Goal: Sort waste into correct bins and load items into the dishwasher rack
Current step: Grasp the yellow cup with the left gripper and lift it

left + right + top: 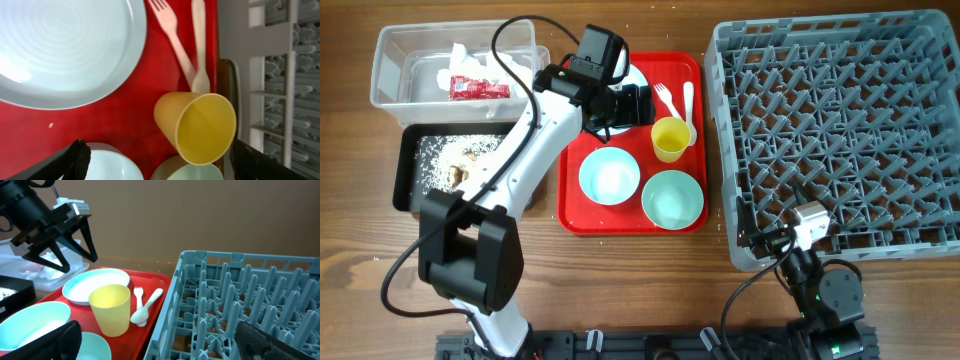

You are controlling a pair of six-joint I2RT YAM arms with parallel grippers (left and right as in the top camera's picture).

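Light blue plate (pixel 65 50), top and left beyond the left-wrist view's edge.

Glossy red tray (pixel 140 107), matt wooden table (pixel 360 260).

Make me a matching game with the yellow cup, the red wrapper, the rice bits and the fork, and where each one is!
Things:
1. yellow cup
2. red wrapper
3. rice scraps
4. white fork

Places:
A. scattered in the black tray
B. inside the clear tub
C. lying flat next to the spoon
D. standing upright on the red tray

Right pairs: 1-D, 2-B, 3-A, 4-C.
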